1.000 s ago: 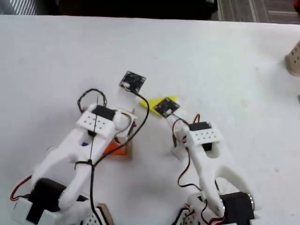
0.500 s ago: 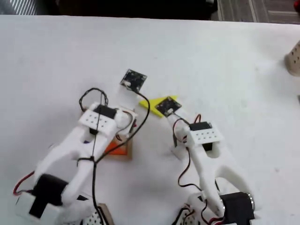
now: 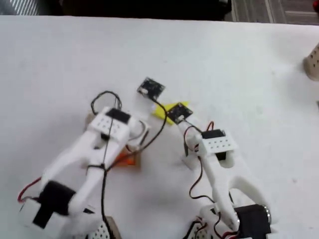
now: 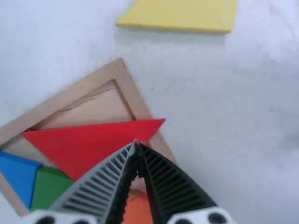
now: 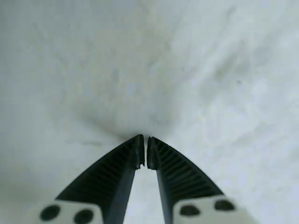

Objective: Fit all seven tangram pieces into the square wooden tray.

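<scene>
While my left gripper (image 4: 138, 148) sits pinched shut against the red triangle (image 4: 79, 140), its point overhangs the tray (image 4: 136, 99) rim, I think. My right gripper (image 5: 144, 143) is closed too, empty.

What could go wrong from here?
The red triangle has its tip lying over the rim of the tray; a push from the shut left gripper may ride it up instead of seating it. The yellow piece lies outside the tray near both arms and could get knocked.
</scene>
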`<state>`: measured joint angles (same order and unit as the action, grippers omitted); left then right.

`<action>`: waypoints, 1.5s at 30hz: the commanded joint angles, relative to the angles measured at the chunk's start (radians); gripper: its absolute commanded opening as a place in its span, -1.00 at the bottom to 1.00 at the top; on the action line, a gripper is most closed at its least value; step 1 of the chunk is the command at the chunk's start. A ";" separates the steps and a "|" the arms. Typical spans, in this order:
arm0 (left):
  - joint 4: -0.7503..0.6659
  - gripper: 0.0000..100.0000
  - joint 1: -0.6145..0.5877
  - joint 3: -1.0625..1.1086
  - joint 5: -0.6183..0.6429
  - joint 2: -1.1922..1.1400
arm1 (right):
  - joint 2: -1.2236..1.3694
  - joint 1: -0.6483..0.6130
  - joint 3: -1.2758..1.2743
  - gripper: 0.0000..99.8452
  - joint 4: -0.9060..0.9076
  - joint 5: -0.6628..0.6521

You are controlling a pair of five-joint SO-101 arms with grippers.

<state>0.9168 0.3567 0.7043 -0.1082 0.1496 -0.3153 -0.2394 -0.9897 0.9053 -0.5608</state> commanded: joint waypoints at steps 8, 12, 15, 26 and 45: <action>-0.081 -0.95 0.081 0.049 0.000 0.024 | -0.028 0.012 0.006 -0.96 -0.001 0.008; -0.041 -0.95 0.022 -0.094 0.000 -0.150 | -0.028 0.007 0.005 -0.96 -0.001 0.008; -0.002 -0.95 -0.031 -0.184 0.000 -0.213 | -0.028 0.007 0.005 -0.96 -0.001 0.008; -0.041 -0.95 -0.120 -0.207 0.000 -0.220 | -0.028 0.007 0.005 -0.96 -0.001 0.008; -0.091 -0.95 -0.208 -0.077 0.000 0.004 | -0.028 0.008 0.005 -0.96 -0.002 0.008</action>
<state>0.8753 0.1573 0.5923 -0.1082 0.0407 -0.3153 -0.2394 -0.9897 0.9053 -0.5593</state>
